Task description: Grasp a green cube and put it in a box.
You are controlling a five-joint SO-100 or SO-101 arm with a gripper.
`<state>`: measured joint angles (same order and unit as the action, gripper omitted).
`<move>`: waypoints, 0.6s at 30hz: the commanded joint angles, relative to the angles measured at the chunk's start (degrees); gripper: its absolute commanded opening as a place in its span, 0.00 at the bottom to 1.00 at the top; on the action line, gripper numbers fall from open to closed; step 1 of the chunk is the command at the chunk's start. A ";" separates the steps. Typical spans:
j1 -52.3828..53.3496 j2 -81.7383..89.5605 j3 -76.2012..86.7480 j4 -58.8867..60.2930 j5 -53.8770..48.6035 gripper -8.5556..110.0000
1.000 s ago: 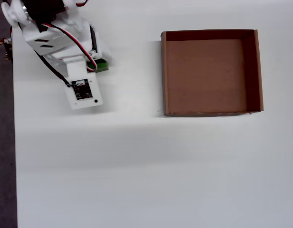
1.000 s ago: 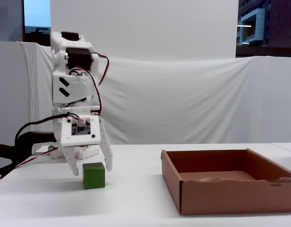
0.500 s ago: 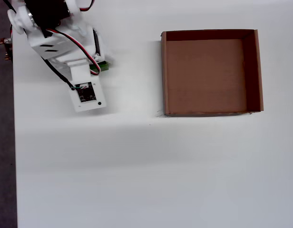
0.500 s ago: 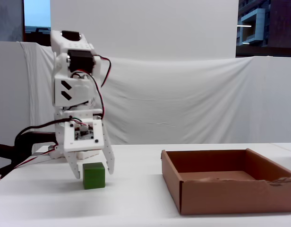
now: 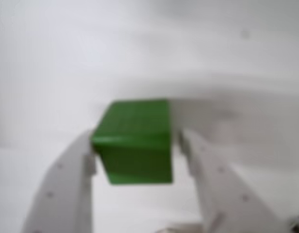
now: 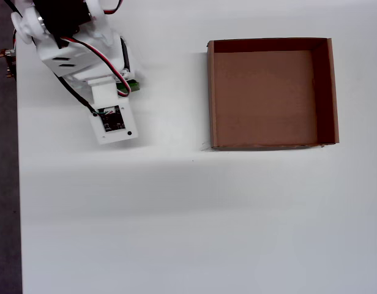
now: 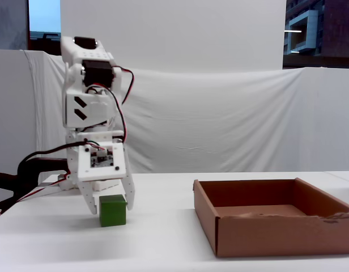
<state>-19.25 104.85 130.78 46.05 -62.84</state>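
Gripper (image 7: 111, 205) is down at the table (image 7: 163, 238), fingers straddling the green cube (image 7: 113, 210). Jaws are apart, not clamped. In the wrist view the cube (image 5: 134, 141) sits between the two white fingers (image 5: 67, 184). The left finger's tip is at or just touching the cube's left edge; the right finger shows a narrow gap. That view is blurred, so I can't confirm contact on either side.

Fixed view: cube rests flat on the table, upright, square to the camera. Finger tips come down on both sides of it, the right one overlapping its upper right corner.

Overhead view: the arm (image 6: 75, 52) covers almost all of the cube; only a green sliver (image 6: 133, 87) shows at the right edge of the wrist housing. This is the far-left part of the table in that view.

The box (image 6: 323, 92) is well apart from the cube, to the right in both overhead and fixed views. It sits flat, open side up, nothing visible inside. The fixed view shows the front wall (image 7: 282, 232) slightly ragged at the top right edge.

White cloth backdrop (image 7: 231, 119) behind the table in the fixed view.
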 commanded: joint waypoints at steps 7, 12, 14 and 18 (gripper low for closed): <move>-0.62 0.53 -2.64 -0.70 -1.05 0.23; -0.62 0.88 -1.93 -1.23 -0.97 0.21; -0.62 1.23 -1.49 -1.49 -0.88 0.21; -0.70 2.02 -0.97 -1.58 -0.79 0.21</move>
<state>-19.25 104.85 130.78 45.00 -62.84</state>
